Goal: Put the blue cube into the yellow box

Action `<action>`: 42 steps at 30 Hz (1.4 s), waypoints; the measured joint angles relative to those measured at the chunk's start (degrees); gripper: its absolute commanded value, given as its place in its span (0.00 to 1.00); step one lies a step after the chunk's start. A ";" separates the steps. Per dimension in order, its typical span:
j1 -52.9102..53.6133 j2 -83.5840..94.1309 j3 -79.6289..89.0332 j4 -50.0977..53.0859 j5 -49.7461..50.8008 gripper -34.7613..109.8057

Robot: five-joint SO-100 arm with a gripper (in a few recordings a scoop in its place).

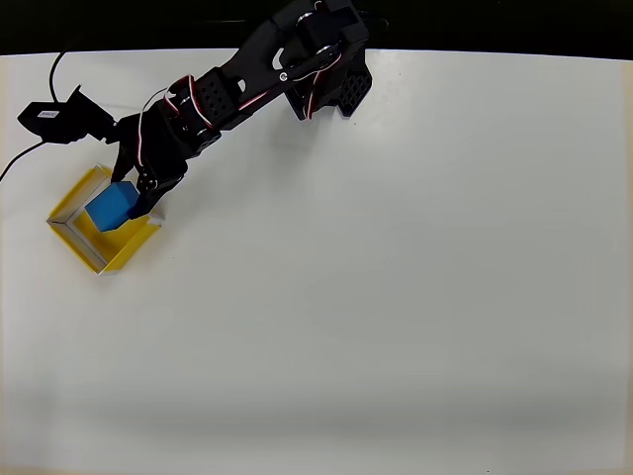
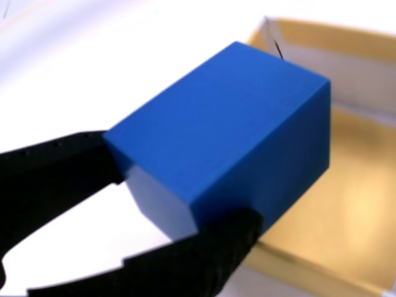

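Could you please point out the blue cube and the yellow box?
blue cube [image 2: 229, 117], wrist view, its top face.
yellow box [image 1: 74, 199], overhead view, its upper-left wall.

Yellow box [image 2: 346, 204] — cut off at right, bottom edges.

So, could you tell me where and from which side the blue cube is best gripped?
Across two opposite flat side faces of the blue cube, coming from above, as the gripper holds it now over the yellow box. Its plain, parallel faces give the fingers flat contact.
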 measured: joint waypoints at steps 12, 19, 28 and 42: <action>0.00 -11.60 -9.23 -2.99 0.97 0.36; 0.88 -16.44 -12.04 -4.66 0.53 0.36; 1.05 -19.78 -14.33 -6.42 0.53 0.38; 1.93 -20.74 -15.12 -7.82 -0.62 0.48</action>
